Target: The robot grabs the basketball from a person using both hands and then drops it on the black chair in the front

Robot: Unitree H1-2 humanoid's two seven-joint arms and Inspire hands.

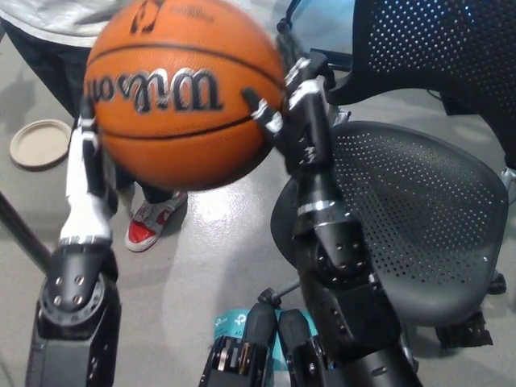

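An orange Wilson basketball (184,90) fills the upper left of the head view, held up off the floor. My white left hand (87,173) presses against its left side. My black right hand (297,121) presses its right side, fingers spread over the ball. The two hands clamp the ball between them. No person's hand shows on the ball; a person in a grey shirt (56,16) stands right behind it. The black mesh chair (403,218) stands to the right, its seat lower than the ball.
A person's red and white shoe (149,222) rests on the grey floor below the ball. A tan round disc (39,143) lies at the far left. A dark pole (20,234) crosses the lower left corner. The chair's armrest (322,60) rises just behind my right hand.
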